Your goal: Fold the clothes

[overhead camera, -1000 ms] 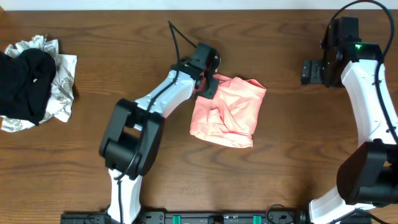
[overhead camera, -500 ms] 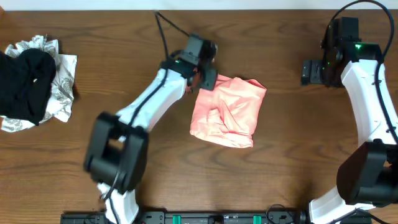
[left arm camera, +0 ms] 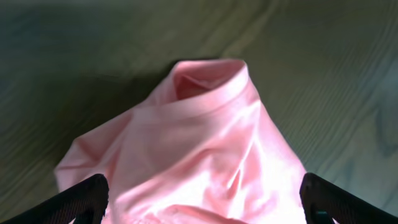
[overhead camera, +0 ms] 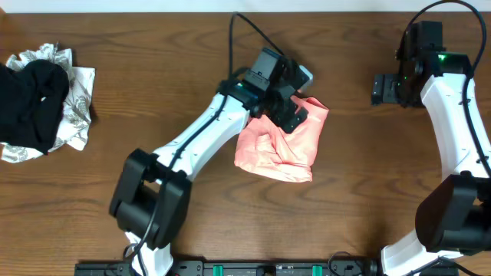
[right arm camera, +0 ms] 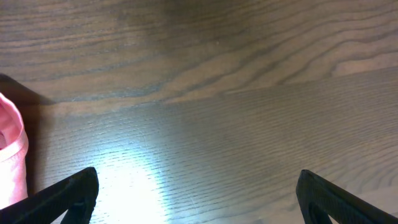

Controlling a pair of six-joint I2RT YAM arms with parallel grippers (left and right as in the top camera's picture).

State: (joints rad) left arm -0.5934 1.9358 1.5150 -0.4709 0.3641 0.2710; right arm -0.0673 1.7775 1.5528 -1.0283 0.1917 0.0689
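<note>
The clothes are a salmon-pink shirt lying in a folded, rumpled bundle at the table's middle. My left gripper hovers over the bundle's far edge, open. In the left wrist view the pink fabric fills the space below the gripper, with the ribbed collar at the top, and both dark fingertips stand wide apart with nothing pinched. No lettering shows. My right gripper sits at the far right, open over bare wood. A sliver of the pink shirt shows at that view's left edge.
A heap of black and white-patterned garments lies at the table's far left. The wooden table runs to a pale back edge at the top of the overhead view. A black cable loops above the left arm.
My left gripper has opened and let go of the shirt's upper left corner, then swung right over the bundle's top edge. The shirt and the right arm have stayed put.
</note>
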